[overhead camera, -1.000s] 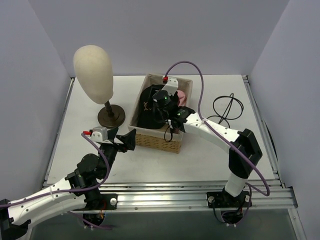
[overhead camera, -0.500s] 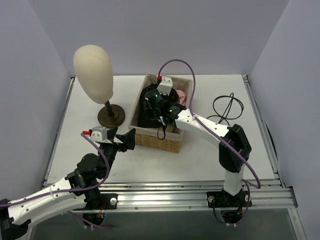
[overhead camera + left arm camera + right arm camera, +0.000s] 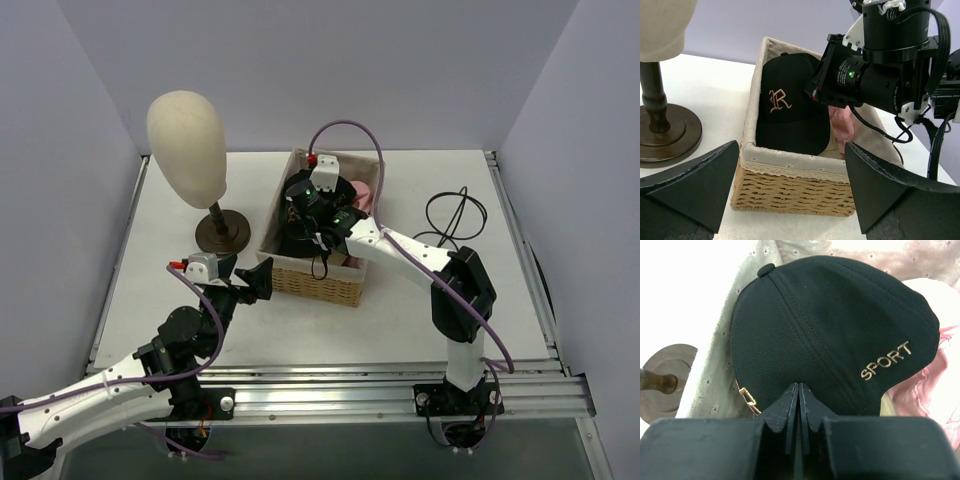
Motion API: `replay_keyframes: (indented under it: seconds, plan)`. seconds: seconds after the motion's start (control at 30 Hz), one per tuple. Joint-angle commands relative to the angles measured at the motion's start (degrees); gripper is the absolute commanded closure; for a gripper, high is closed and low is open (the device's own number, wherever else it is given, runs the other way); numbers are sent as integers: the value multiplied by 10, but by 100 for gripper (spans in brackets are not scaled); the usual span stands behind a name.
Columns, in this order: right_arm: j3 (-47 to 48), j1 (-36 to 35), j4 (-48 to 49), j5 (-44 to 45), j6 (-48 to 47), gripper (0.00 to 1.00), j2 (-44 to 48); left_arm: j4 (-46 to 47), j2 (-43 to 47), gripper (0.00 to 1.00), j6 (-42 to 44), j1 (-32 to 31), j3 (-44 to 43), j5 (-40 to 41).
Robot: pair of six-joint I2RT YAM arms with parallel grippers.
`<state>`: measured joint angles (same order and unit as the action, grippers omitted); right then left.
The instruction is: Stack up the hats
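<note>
Trouble from here is most likely to come from how little of the black cap (image 3: 830, 325) my right jaws (image 3: 799, 387) have to work with. They are drawn together until only a hairline shows between them, tips down on the smooth panel near the cap's lower edge, and I cannot tell whether a fold of fabric is caught or whether they have merely closed against the surface. If it is a thin fold, I judge the cap could slide out on the lift and drop back crooked. The cap lies in the basket (image 3: 790, 195), filling its left side, with the pale pink hat (image 3: 935, 370) crumpled just beside and partly under it. A careless pull could drag that pink cloth along, or snag the brim on the lined wall and shift the basket across the desk (image 3: 400, 310). The other hats I cannot make out. My left jaws (image 3: 250, 281) hang spread wide, holding nothing, near the basket's front left corner, close enough to steady it but not touching. The mannequin head (image 3: 187, 135) stands well apart to the left. Compared with a second ago, my right arm has swung its elbow inward and carried its wrist further left and deeper over the cap, while my left arm has hardly moved.
</note>
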<state>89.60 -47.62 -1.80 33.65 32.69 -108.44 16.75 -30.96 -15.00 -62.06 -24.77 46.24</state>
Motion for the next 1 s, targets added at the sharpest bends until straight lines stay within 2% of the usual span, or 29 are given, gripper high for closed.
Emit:
replay_keyframes:
  seconds: [0.0,0.17,0.33,0.37,0.4,0.43,0.53,0.67,0.77,0.87,0.97]
  plan:
    - [16,2,29,16,-39,100,36,22,-4,4,2,-1,-5,8]
    - [25,4,36,-4,-91,100,66,24,-2,4,1,-1,-3,8]
    - [8,4,41,-1,-88,100,119,25,-2,4,-1,-1,-3,6]
    - [3,5,33,-1,-75,96,122,25,-2,4,-1,-1,-3,6]
    - [3,6,29,1,-69,84,119,25,-3,4,-1,-1,-3,7]
    - [1,5,25,0,-67,60,115,25,-3,4,-1,-1,-3,8]
    - [-1,5,20,2,-51,44,97,25,-2,4,-1,-1,-1,10]
    - [3,6,27,-4,-63,32,71,25,-2,4,0,-1,0,16]
    - [6,10,36,-1,-89,34,52,26,-2,4,0,-1,0,16]
    - [5,23,51,-24,-112,50,36,27,-2,4,1,-1,0,16]
    - [-3,31,68,-40,-128,52,25,27,-3,4,1,-1,-1,11]
